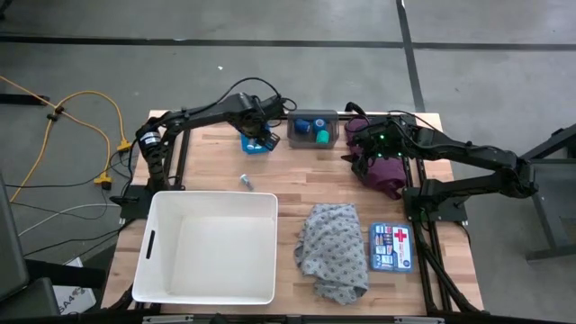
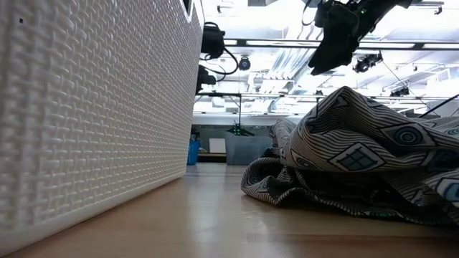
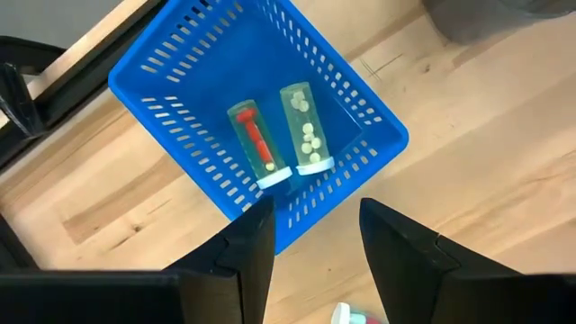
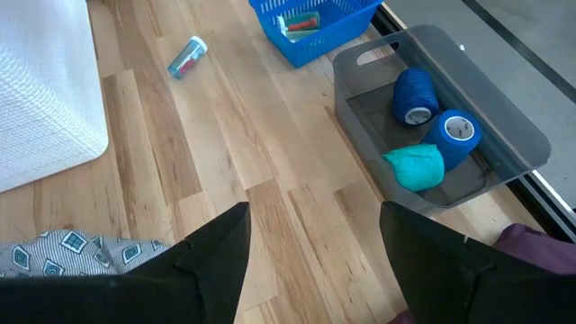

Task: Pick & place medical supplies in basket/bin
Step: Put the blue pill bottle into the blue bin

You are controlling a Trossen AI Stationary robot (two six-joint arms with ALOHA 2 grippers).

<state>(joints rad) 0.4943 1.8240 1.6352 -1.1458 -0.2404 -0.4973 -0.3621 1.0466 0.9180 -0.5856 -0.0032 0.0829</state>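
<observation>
My left gripper (image 3: 315, 216) hangs open above the near rim of the small blue bin (image 1: 256, 142), which holds a vial with a red filling (image 3: 254, 144) and one with white pills (image 3: 304, 130). Another vial (image 1: 245, 181) lies on its side on the table. The big white basket (image 1: 207, 247) stands at the near left. The grey patterned cloth (image 1: 333, 250) lies crumpled to its right. My right gripper (image 1: 364, 155) waits open in the air beside the maroon cloth (image 1: 389, 173). The grey bin (image 4: 432, 117) holds blue rolls (image 4: 414, 94) and a green one (image 4: 416, 168).
A blue first-aid box (image 1: 391, 247) lies near the table's right edge beside the grey cloth. The two small bins stand along the far edge. Bare wood (image 1: 306, 180) lies between the bins, the basket and the cloth.
</observation>
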